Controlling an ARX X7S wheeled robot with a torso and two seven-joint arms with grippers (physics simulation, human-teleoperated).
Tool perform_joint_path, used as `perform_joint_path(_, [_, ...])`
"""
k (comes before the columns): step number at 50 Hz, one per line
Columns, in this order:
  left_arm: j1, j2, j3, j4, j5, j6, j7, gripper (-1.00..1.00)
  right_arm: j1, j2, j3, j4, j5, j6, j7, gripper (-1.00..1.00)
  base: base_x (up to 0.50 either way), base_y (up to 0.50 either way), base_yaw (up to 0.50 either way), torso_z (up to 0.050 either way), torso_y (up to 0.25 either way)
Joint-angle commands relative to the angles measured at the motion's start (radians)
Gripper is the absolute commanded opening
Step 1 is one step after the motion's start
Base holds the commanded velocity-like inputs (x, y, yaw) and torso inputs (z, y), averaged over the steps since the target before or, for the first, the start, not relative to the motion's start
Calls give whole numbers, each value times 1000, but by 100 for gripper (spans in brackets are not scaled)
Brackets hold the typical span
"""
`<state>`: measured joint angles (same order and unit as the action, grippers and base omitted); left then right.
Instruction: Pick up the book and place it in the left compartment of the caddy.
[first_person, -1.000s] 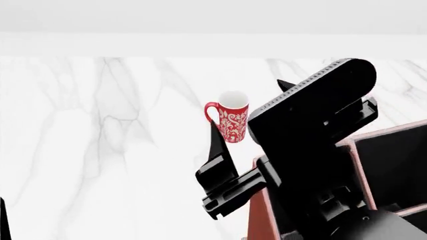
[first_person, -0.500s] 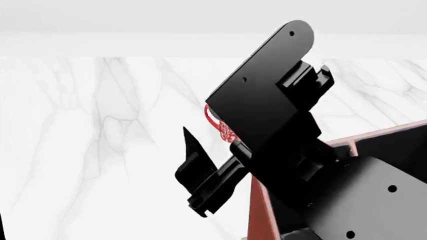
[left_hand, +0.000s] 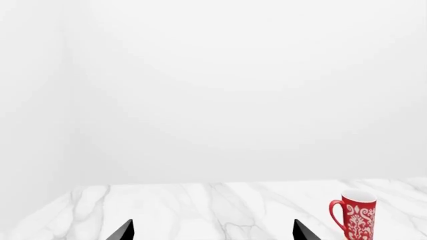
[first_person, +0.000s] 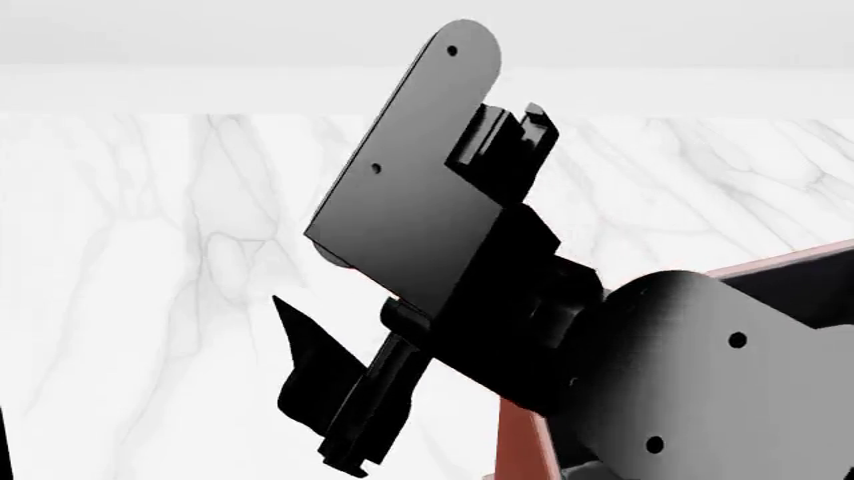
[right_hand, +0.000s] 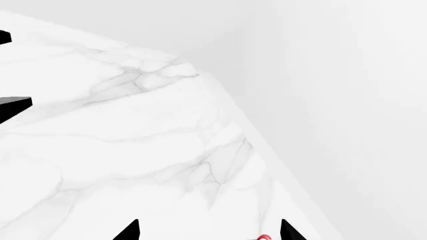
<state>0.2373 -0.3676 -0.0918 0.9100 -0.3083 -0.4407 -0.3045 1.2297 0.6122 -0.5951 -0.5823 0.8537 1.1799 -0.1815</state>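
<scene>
No book shows in any view; it is hidden or out of view. The caddy (first_person: 519, 441) appears only as a reddish-brown wall strip, a pale rim and the dark inside of its right compartment behind my right arm, which covers its left compartment. In the head view my right gripper (first_person: 320, 380) hangs over the marble left of the caddy, with one finger visible. In the right wrist view the right gripper (right_hand: 209, 232) is open, with bare marble and a sliver of the mug between its tips. The left gripper (left_hand: 213, 232) is open too, empty, above the tabletop.
A red patterned mug (left_hand: 353, 216) stands on the marble table (left_hand: 200, 205) beside the left gripper's line of sight; a sliver of its rim (right_hand: 264, 237) shows near the right fingertip. Two black pieces (right_hand: 12, 106) sit at the right wrist view's edge. A white wall lies beyond the table's far edge.
My right arm has swung up and to the left across the head view and now covers the mug. Its gripper has moved left and lower over the marble.
</scene>
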Motion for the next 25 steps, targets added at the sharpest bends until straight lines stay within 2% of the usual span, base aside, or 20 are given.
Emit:
perform_joint_path(1, [1, -6, 13, -4, 6, 5, -4, 100, -16, -4, -74, 12, -32, -65, -71, 100, 0, 0, 0, 0, 0])
perform_joint_path(25, [-3, -18, -1, -4, -16, 4, -16, 100, -54, -5, -185, 35, -53, -108, -163, 100, 0, 0, 0, 0, 0])
